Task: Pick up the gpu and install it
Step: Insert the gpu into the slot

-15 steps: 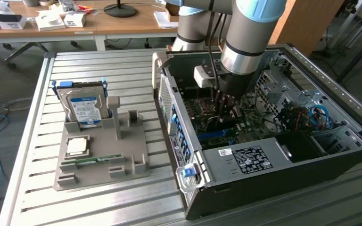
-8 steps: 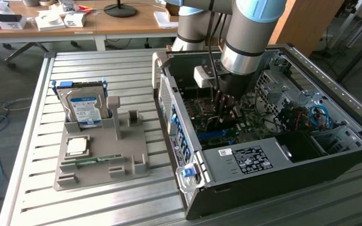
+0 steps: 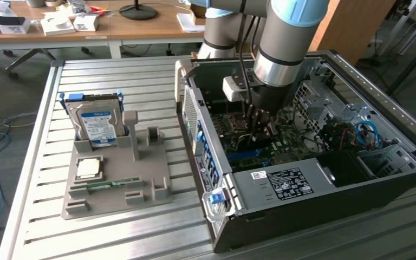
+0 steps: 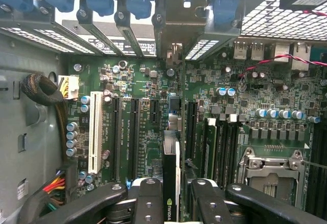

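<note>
The gpu [image 4: 171, 157] stands edge-on above the green motherboard [image 4: 148, 86], a logo showing on its dark edge. Its grey end bracket [image 4: 176, 27] lies against the rear slot openings of the computer case [image 3: 302, 184]. My gripper [image 4: 173, 196] is shut on the card, one black finger [image 4: 148, 201] pressing on each side. In the exterior view the gripper [image 3: 255, 127] reaches straight down into the open case over the board. Whether the card's lower edge sits in a slot is hidden.
Beside the card lie a white slot [image 4: 94, 132], black slots [image 4: 125, 137], a CPU socket [image 4: 271, 170] and a cable bundle [image 4: 43, 91]. On the slatted table [image 3: 121, 233] a grey holder [image 3: 121, 179] carries a hard drive [image 3: 96, 122], a processor chip [image 3: 89, 168] and a memory stick [image 3: 106, 184].
</note>
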Motion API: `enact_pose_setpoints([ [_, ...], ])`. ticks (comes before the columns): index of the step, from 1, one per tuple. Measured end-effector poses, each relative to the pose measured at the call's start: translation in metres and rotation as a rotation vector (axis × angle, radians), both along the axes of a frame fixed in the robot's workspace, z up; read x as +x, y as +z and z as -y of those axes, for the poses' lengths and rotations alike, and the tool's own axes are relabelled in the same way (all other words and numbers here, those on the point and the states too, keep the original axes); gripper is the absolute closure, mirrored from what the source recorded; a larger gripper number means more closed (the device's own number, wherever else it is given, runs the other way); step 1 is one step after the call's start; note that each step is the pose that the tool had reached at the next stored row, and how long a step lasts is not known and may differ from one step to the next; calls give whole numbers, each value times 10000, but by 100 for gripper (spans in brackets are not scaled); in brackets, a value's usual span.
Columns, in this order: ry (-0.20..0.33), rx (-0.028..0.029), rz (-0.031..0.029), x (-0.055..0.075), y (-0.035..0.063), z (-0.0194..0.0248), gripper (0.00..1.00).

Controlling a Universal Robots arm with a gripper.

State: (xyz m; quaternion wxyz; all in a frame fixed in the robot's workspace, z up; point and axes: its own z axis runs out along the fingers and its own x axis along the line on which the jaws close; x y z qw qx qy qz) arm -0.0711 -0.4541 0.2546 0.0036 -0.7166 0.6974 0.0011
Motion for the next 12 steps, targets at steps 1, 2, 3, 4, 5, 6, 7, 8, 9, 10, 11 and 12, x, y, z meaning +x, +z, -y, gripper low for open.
enact_pose_setpoints([
  [1,0,-1,0,0,0,0,74],
  [2,0,0,0,0,0,0,74],
  [3,2,0,2,0,0,0,74],
  [4,4,0,4,0,0,0,74],
  [5,7,0,7,1,-1,0,74],
  [6,10,0,11,1,-1,0,74],
  [7,13,0,14,1,-1,0,74],
  [8,15,0,18,0,-1,0,74],
  [9,18,0,22,0,-2,0,74],
  [10,22,0,25,0,-2,0,74],
  [11,23,0,28,0,-2,0,74],
  [12,25,0,33,0,-3,0,74],
])
